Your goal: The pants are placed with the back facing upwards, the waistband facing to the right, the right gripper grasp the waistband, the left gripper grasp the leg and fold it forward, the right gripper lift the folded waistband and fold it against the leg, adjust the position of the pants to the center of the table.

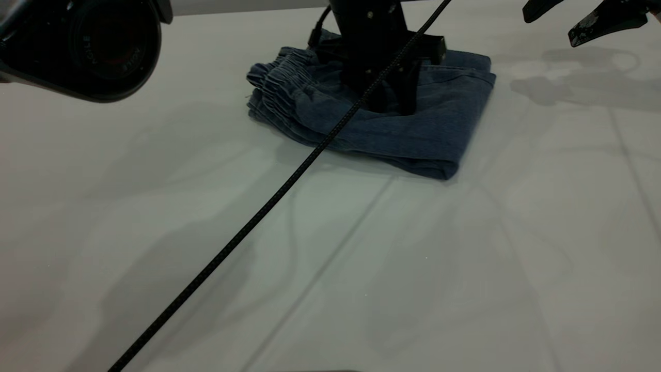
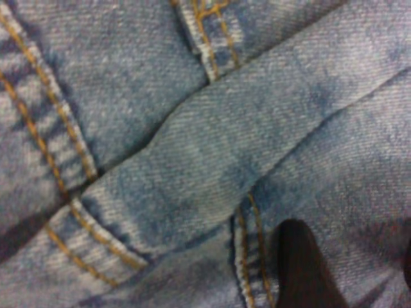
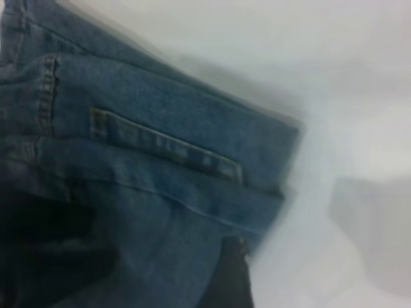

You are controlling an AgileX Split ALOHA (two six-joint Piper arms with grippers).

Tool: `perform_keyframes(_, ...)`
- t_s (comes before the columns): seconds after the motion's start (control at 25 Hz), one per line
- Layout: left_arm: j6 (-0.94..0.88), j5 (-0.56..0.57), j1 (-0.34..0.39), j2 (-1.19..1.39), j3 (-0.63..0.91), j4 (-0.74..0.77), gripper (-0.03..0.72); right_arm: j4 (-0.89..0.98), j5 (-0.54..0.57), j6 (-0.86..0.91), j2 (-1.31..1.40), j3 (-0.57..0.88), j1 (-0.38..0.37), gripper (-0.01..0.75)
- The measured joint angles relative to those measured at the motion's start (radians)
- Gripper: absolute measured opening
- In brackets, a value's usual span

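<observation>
Cable [image 1: 268, 204] slants across | left gripper [image 1: 392, 106] planted (upright) on pants [image 1: 428, 129]

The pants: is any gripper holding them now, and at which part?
No. The left gripper is down on the middle of the folded pants; it is partly open, not gripping them. The right gripper is open above the table, holding nothing.
</observation>
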Motion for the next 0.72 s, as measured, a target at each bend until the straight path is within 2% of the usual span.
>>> perform_keyframes(0.16,0.0,-0.106,-0.014,0.01,0.0,-0.017,0.343,0.0,0.013,0.001,0.0,0.0,0.0,0.586)
perform_keyframes(0.28,0.033,-0.14,-0.012,0.015,-0.022,-0.018,0.343,0.0,0.017,-0.003,0.0,0.0,0.0,0.586)
perform_keyframes(0.4,0.065,-0.094,-0.001,0.026,-0.094,-0.006,0.343,-0.003,0.019,-0.008,-0.006,0.0,0.0,0.586)
perform_keyframes(0.52,0.075,0.032,0.017,0.027,-0.208,0.032,0.343,-0.024,0.025,-0.008,-0.045,0.0,0.0,0.586)
perform_keyframes(0.72,0.082,0.036,0.047,-0.002,-0.28,0.162,0.343,-0.065,0.07,-0.001,-0.197,0.0,0.0,0.586)
